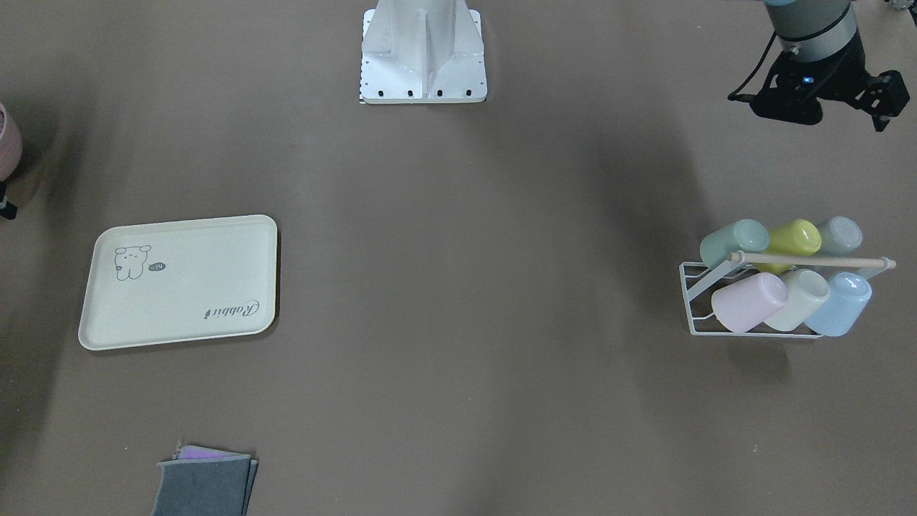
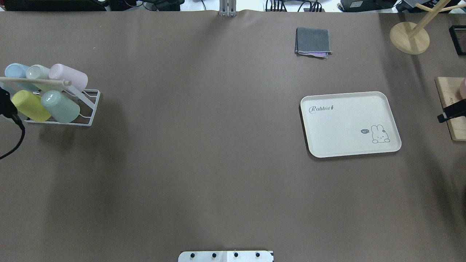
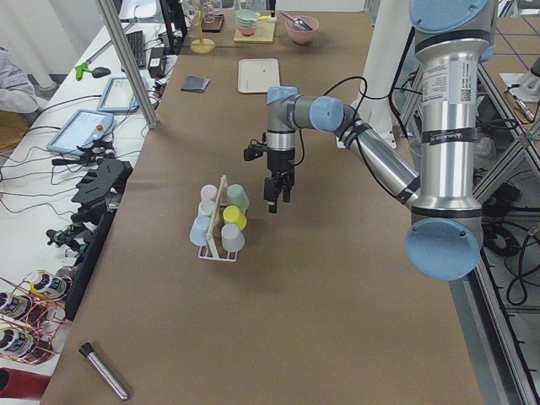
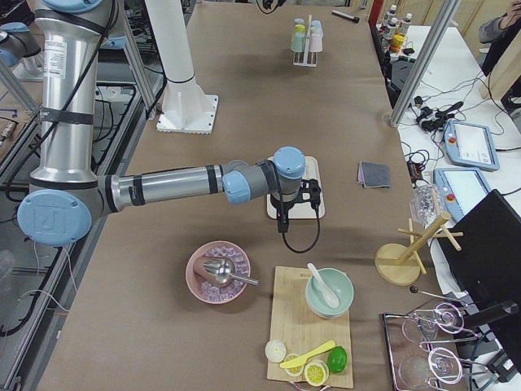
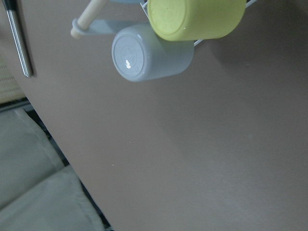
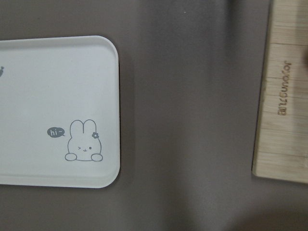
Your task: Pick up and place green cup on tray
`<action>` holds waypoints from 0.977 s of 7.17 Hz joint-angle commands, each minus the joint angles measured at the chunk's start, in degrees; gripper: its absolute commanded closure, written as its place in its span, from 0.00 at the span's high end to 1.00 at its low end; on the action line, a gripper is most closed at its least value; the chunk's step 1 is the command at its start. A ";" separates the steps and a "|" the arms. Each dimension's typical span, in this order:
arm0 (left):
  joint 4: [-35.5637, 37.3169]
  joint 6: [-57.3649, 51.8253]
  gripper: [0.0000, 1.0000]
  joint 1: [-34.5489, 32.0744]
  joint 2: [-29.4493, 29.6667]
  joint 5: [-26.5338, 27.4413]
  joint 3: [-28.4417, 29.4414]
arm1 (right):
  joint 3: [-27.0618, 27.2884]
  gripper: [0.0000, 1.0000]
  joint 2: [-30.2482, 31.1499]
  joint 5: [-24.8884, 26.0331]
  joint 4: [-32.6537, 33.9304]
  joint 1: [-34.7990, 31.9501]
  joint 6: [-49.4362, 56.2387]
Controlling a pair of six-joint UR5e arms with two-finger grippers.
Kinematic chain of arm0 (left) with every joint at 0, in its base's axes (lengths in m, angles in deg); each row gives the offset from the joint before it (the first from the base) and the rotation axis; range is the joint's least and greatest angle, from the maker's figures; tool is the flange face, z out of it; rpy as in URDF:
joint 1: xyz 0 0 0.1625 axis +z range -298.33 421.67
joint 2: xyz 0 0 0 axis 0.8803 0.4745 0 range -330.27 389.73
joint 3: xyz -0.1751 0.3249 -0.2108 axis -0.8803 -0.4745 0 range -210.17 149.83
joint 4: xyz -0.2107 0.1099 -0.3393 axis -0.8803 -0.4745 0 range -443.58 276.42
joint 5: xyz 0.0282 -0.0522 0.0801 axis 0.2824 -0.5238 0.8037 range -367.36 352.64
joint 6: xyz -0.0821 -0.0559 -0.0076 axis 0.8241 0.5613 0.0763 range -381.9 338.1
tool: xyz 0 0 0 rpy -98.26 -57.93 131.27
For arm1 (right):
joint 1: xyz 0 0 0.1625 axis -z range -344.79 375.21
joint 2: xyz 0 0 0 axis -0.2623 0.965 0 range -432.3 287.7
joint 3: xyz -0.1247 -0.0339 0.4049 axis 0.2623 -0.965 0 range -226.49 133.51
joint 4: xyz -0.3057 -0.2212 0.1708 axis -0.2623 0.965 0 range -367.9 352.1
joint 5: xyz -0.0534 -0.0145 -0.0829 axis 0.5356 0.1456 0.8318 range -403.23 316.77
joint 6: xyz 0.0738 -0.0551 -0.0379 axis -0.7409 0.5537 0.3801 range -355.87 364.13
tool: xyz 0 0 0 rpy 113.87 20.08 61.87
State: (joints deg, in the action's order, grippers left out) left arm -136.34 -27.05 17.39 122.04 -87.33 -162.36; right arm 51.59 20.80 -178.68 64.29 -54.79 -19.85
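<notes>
The green cup (image 1: 733,242), muted teal, lies tilted on a white wire rack (image 1: 693,294) at the end of the row nearer the robot; it also shows in the overhead view (image 2: 60,106) and the left side view (image 3: 239,197). The cream tray (image 1: 179,283) with a rabbit drawing and "Rabbit" script lies bare across the table (image 2: 349,123) (image 6: 57,110). My left gripper (image 1: 887,107) hangs above the table on the robot's side of the rack (image 3: 278,198), fingers apart and empty. My right gripper (image 4: 282,221) hovers between the tray and a wooden board; it is open.
The rack also holds pink (image 1: 749,301), cream (image 1: 802,297), light blue (image 1: 842,304), yellow-green (image 1: 791,240) and grey-blue (image 1: 838,235) cups under a wooden rod. A folded grey cloth (image 1: 204,484), wooden board (image 2: 453,116), mug tree (image 2: 409,36) and pink bowl (image 4: 217,273) stand around.
</notes>
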 commanded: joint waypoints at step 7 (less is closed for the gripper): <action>9.78 -27.17 0.98 17.48 11.75 32.38 13.87 | -14.24 0.95 -10.05 1.33 -5.66 9.62 -9.15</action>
State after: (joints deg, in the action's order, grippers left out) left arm -128.42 -51.71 32.99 133.79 -59.23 -150.37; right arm 38.06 11.00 -177.36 58.67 -45.82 -28.95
